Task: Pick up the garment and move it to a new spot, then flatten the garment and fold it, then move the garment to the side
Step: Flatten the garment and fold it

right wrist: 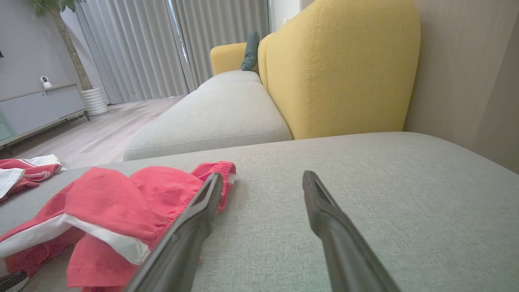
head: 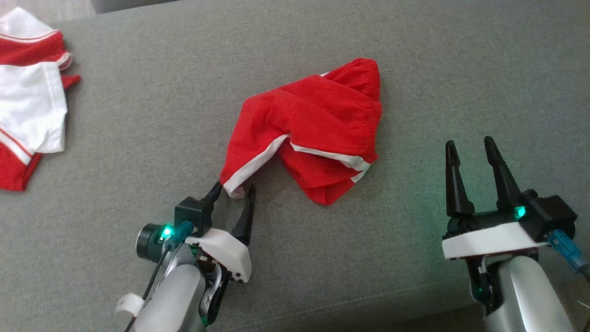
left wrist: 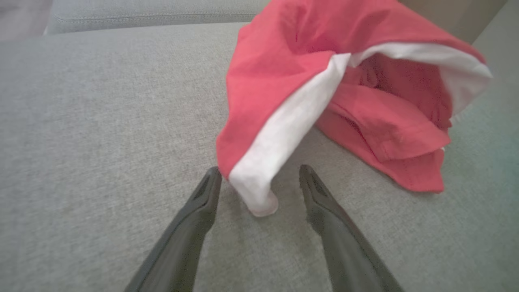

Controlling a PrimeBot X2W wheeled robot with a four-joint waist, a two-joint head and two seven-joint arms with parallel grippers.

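Garment (head: pixel 32 106) half out of view, far left

On my head feed the red shorts (head: pixel 313 124) lie crumpled in the middle of the grey cushion (head: pixel 138 115), white edging showing. My left gripper (head: pixel 233 189), at seven o'clock, has its fingers spread either side of the shorts' white-edged corner; whether they touch it I can't tell. My right gripper (head: pixel 469 143), at four o'clock, stands open, well apart from the shorts. The red-and-white jersey (head: pixel 32 101) lies at ten o'clock, cut by the frame edge.
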